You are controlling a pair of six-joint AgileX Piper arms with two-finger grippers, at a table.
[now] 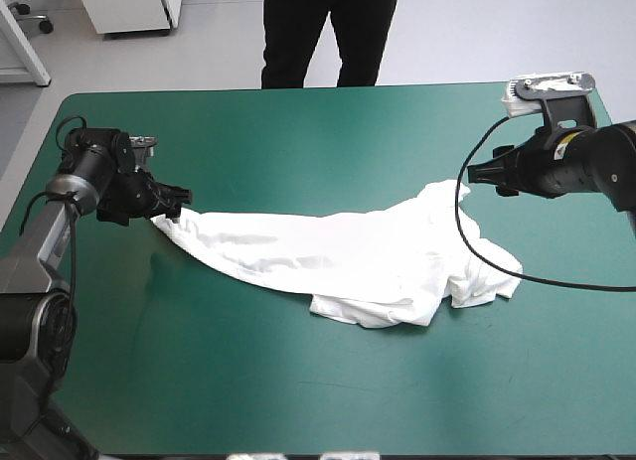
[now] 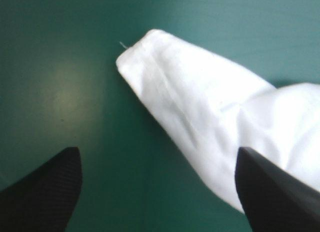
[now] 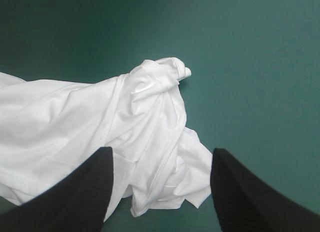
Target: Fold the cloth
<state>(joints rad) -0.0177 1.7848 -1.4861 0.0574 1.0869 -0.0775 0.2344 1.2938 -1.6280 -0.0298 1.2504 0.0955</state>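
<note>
The white short-sleeved cloth T-shirt [image 1: 338, 256] lies rumpled and drawn out across the middle of the teal-green table cover [image 1: 298, 122]. The left gripper [image 1: 175, 199] stands open at its narrow left end, which lies on the table below the black fingers. The right gripper [image 1: 477, 174], also open, hangs just beside the bunched right end.

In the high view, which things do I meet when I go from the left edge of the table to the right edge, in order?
left gripper → T-shirt, stretched across the teal-green cover → right gripper
</note>
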